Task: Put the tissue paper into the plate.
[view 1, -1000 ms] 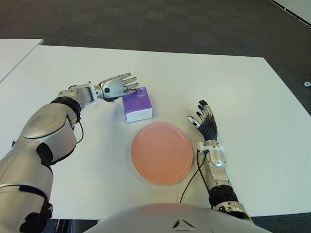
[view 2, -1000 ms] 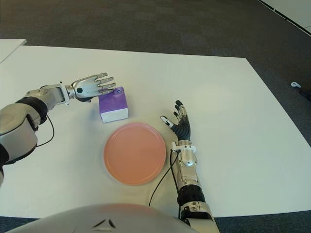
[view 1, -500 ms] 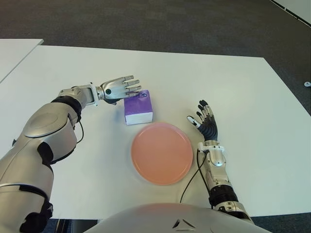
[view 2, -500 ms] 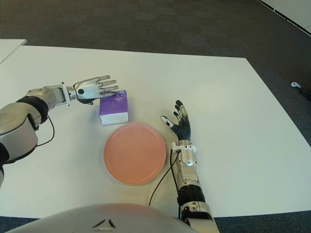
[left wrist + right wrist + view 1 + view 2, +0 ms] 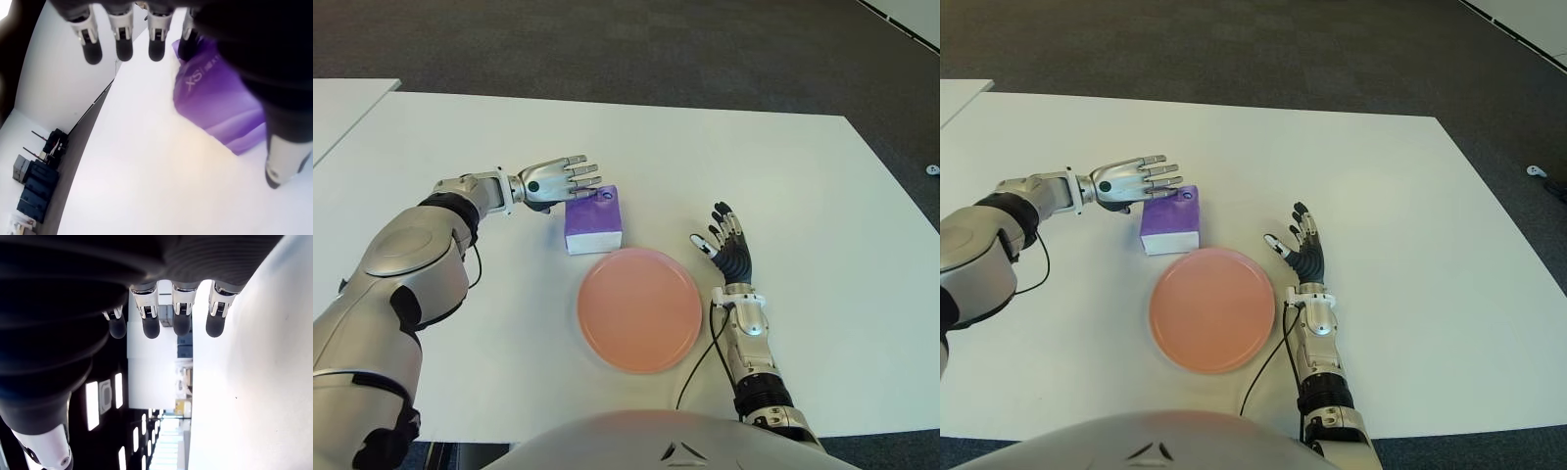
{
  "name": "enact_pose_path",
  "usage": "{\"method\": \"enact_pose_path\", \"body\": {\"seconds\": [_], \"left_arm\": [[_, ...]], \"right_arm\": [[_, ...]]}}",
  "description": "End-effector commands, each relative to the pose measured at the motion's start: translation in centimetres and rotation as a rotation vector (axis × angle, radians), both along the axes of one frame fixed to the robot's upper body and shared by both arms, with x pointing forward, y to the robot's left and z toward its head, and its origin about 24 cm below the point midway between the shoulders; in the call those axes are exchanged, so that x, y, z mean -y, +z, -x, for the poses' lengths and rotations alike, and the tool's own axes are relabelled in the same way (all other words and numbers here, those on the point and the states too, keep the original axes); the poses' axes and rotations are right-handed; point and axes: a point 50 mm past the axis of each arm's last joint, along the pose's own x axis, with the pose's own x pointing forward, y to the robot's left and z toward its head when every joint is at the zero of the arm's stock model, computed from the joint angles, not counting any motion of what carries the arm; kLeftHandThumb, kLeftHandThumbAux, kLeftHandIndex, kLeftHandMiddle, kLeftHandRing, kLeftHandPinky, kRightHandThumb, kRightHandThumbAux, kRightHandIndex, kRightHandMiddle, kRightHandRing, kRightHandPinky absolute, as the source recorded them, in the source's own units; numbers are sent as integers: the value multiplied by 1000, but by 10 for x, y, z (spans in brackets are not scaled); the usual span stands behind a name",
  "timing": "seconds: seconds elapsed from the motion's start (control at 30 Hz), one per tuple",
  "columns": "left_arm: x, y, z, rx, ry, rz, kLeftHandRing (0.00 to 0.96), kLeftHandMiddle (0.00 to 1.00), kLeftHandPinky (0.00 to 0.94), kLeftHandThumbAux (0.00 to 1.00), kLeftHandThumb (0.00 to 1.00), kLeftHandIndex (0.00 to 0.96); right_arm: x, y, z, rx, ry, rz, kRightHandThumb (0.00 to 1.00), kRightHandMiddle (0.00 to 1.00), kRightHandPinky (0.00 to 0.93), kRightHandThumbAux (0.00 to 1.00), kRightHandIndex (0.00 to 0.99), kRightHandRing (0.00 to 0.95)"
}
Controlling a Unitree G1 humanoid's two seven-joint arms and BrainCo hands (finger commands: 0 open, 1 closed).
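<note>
Purple and soft-sided, the tissue pack sits on the white tabletop just behind the pink plate, close to its far rim but not on it. Your left hand hovers at the pack's far left corner with fingers straight and spread, holding nothing; the wrist view shows the thumb low beside the pack and one fingertip right at its top edge, though I cannot tell whether it touches. Your right hand shows to the right of the plate, fingers apart and empty.

Judge the pack as light and squashy, with a slick wrapper that will dent and may slide away if nudged from one side. Take it across its two long sides, thumb opposite fingers, with a gentle squeeze, then lift it clear of the rim.
</note>
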Motion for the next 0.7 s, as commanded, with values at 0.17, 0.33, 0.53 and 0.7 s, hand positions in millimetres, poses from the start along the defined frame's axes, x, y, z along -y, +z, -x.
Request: {"method": "enact_pose_path", "body": {"seconds": [0.17, 0.33, 0.53, 0.7], "left_arm": [[9, 10, 7, -72, -117, 124, 0, 0, 0, 580, 1, 0], [10, 12, 11, -105, -125, 237, 0, 0, 0, 591, 0, 0], [7, 18, 15, -120, -122, 370, 0, 0, 0, 579, 5, 0], [3, 24, 21, -143, -116, 480, 0, 0, 0, 568, 36, 0]], "right_arm": [[-3, -55, 43, -300, -15, -50, 90, 13, 32, 728, 0, 7], [-3, -56, 43, -304, -11, -54, 84, 14, 30, 730, 0, 8], [-3, -57, 44, -313, -11, -56, 71, 5, 21, 715, 0, 1], [-1, -58, 44, -318, -10, -57, 66, 2, 18, 706, 0, 0]]}}
